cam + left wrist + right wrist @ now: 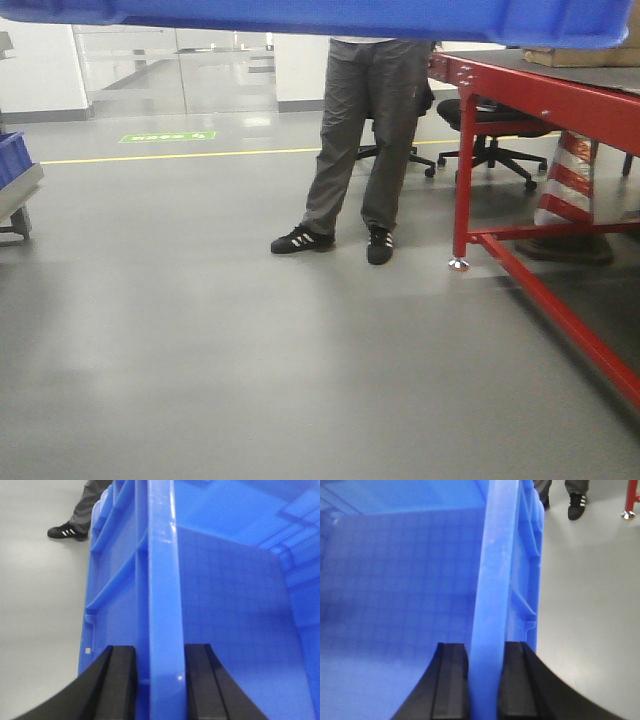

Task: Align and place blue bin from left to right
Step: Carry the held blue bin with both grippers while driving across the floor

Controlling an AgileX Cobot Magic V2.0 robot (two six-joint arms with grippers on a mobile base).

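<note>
- While the blue bin (330,20) hangs aloft between both arms, over the grey floor (200,350), I judge we are mid-carry; set-down is not yet done.
- Left gripper (160,680) pinches one rim wall. The right gripper (484,680) pinches the opposite rim, black pads (451,680) flat on either face.
- Bin: glossy moulded plastic, ribbed outside, faint grid inside.
- Next, as I read it: level travel leftward, keeping off the red table (560,95) and the bystander (365,130).
</note>
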